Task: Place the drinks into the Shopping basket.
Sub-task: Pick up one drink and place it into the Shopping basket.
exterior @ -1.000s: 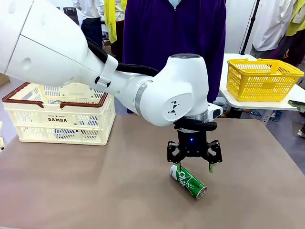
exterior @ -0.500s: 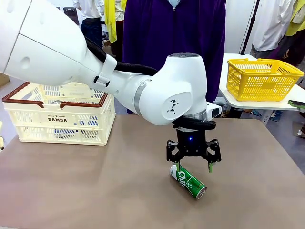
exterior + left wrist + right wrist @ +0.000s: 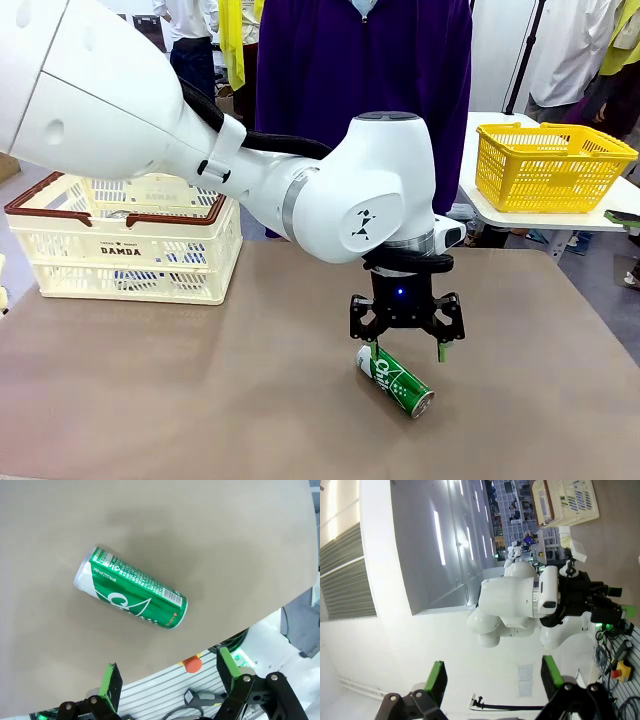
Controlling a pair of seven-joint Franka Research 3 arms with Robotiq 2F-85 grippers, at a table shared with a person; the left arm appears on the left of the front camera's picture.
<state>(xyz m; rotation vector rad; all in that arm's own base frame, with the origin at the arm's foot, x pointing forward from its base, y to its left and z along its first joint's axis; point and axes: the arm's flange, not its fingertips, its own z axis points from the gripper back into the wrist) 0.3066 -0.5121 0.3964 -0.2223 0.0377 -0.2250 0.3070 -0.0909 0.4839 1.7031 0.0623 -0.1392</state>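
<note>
A green drink can (image 3: 395,378) with white lettering lies on its side on the brown table, its silver top towards the front right. My left gripper (image 3: 407,352) hangs well above the table, pointing down, fingers open. In the left wrist view the can (image 3: 131,595) lies slantwise beyond the open left gripper (image 3: 167,667). The cream Shopping basket (image 3: 130,250) with a brown rim stands at the far left of the table. Something blue (image 3: 190,256) shows through its slots. My right gripper (image 3: 492,672) is open, holds nothing, and faces the room.
A person in purple (image 3: 365,60) stands at the table's far side. A yellow mesh basket (image 3: 550,165) sits on a white side table at the right. My left arm (image 3: 200,130) spans the view from the upper left. The table's front left is bare.
</note>
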